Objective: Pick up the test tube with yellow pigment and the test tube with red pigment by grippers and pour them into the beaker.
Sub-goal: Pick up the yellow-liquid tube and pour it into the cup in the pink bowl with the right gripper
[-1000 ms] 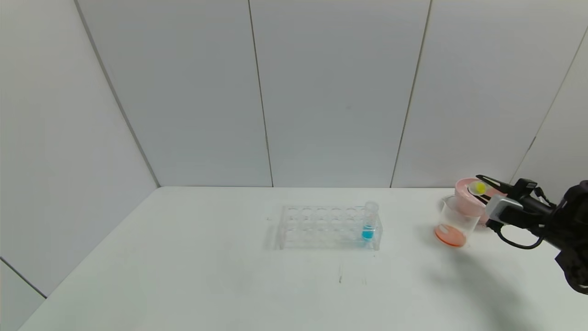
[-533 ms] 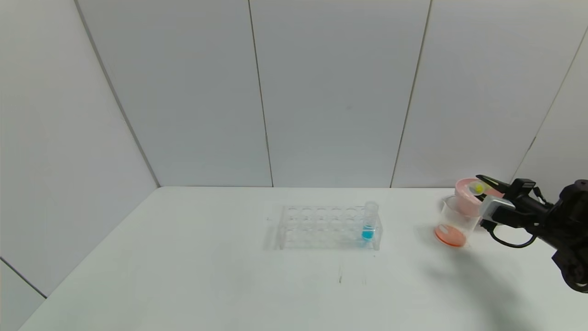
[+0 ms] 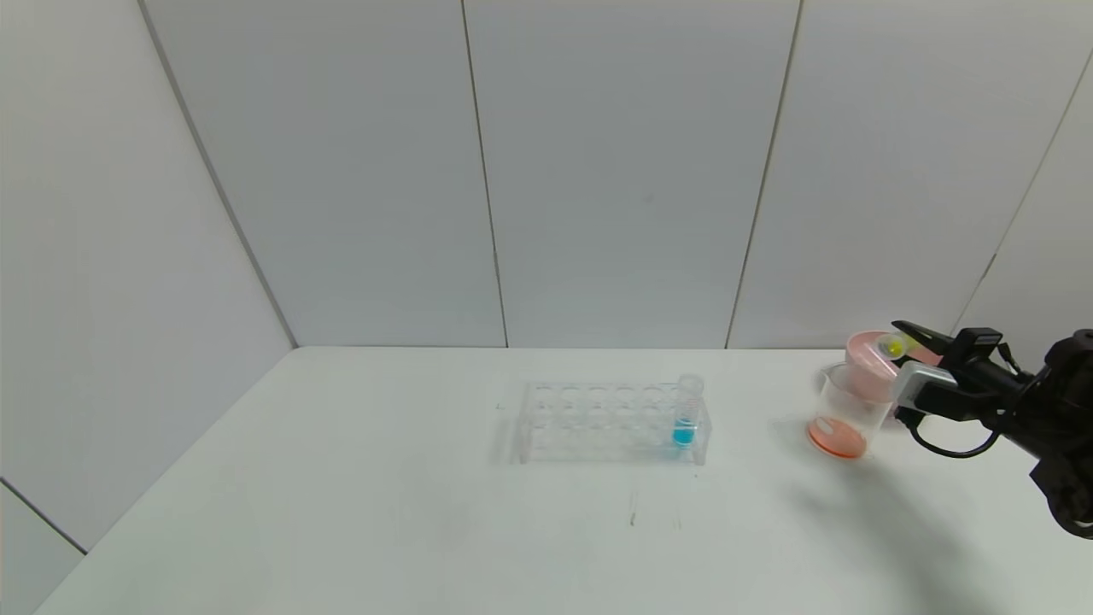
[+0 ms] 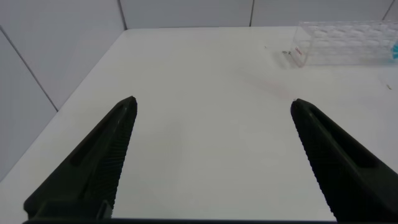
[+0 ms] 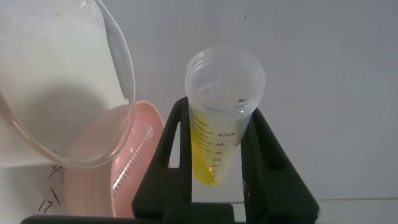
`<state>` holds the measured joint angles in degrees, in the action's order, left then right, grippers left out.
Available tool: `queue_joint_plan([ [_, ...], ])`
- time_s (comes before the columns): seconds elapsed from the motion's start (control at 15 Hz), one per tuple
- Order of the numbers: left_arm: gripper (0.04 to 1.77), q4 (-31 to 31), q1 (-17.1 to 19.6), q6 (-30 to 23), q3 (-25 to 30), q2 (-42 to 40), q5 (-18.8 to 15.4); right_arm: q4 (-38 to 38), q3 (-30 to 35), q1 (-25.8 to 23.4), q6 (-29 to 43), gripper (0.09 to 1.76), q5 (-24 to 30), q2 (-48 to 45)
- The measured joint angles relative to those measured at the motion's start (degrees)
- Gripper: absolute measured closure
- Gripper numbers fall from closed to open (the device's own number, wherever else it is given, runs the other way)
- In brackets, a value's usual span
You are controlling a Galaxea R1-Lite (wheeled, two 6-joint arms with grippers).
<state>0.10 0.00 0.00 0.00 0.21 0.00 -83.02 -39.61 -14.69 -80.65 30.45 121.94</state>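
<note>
A: Gripper on the right (image 5: 217, 180), what did you see it holding?

B: You saw it clamped on the test tube with yellow pigment (image 5: 219, 134), tipped beside the beaker (image 3: 845, 414), probably to pour. Left gripper (image 4: 211, 155) hung wide open, empty. The rack (image 3: 610, 423) stood farther off.

- Right gripper (image 3: 907, 335): matte black, two long pointed fingers (image 5: 168, 155) with flat, slab-like sides; a pale grey-white rectangular block mounted on its body
- Right arm (image 3: 1055, 401): black, bulky rounded housings; a thin black cable loops below the wrist
- Left gripper (image 4: 214, 155): black, two tapering fingers (image 4: 93, 165) with fine ribbed inner faces and blunt-pointed tips
</note>
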Motion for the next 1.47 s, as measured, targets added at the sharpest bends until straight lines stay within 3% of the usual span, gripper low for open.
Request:
queue_joint_plan([
  [1.47, 0.05, 0.00, 0.00, 0.00, 0.00, 0.00, 0.00, -1.74, -0.38, 0.48, -10.11, 1.34, -0.05, -0.78],
])
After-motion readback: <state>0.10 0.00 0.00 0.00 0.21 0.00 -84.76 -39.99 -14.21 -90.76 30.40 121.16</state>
